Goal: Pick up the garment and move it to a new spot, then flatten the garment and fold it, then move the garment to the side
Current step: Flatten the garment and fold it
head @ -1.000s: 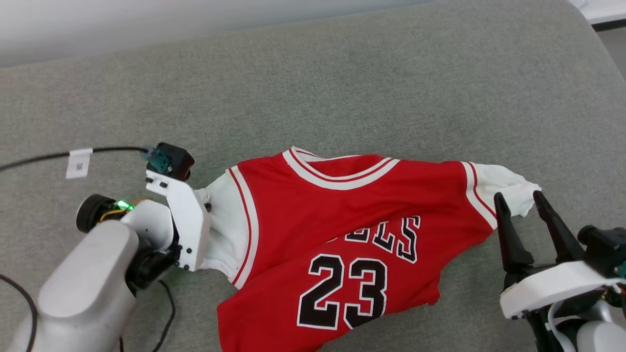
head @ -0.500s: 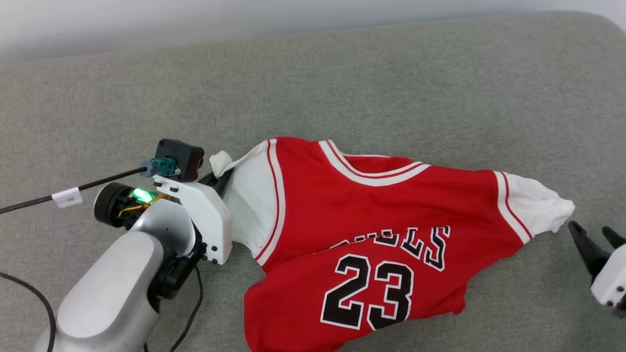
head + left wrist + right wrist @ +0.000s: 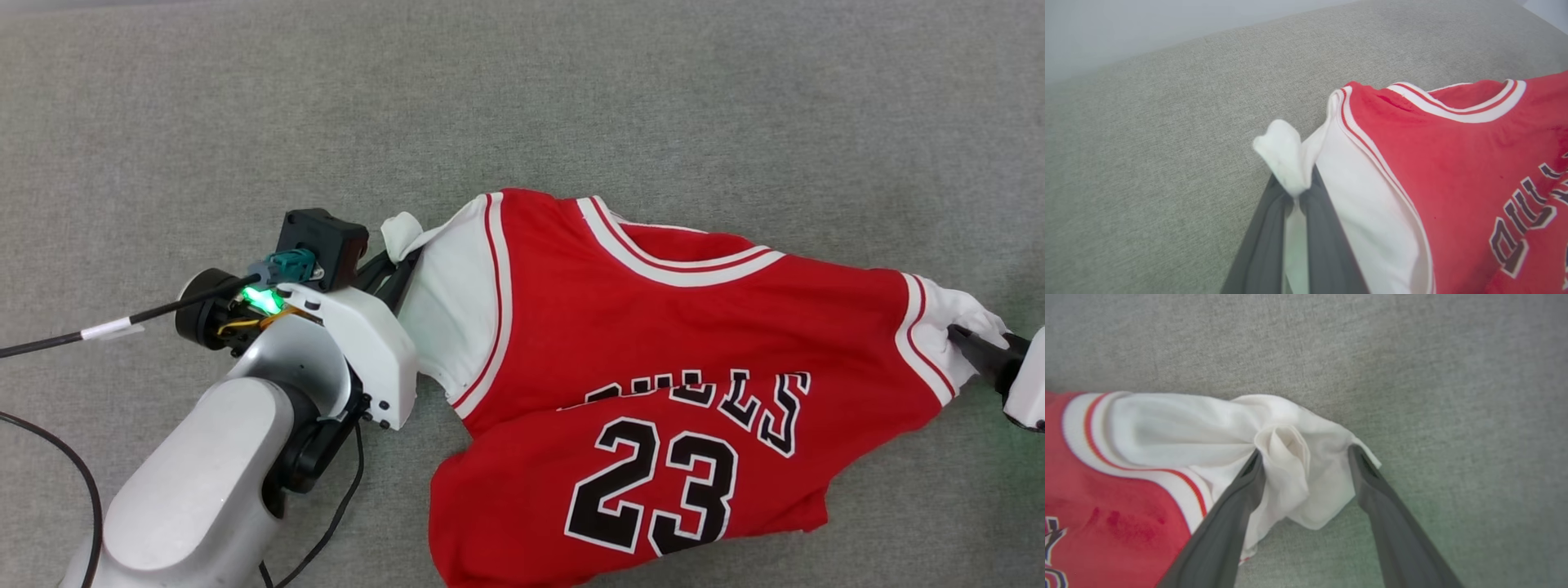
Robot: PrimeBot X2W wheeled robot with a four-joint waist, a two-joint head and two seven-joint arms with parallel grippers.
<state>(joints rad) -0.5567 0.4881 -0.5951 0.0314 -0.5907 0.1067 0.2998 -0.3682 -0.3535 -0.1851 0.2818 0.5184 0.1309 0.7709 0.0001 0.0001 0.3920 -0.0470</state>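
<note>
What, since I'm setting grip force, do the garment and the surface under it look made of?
The garment: soft matte knit, perhaps cotton or polyester; its white sleeve bunches into loose folds. The surface: grey-green matte woven upholstery, judging by its fine weave grain.

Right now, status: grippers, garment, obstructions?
Left gripper shut on garment sleeve. Right gripper open, straddling other sleeve. Garment rumpled on grey cushion. Black cable alongside, clear of cloth.

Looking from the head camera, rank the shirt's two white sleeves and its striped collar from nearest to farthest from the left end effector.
1. Pinched white sleeve, held in the left end effector, left side.
2. Striped collar, top middle.
3. Other white sleeve, far right.
</note>
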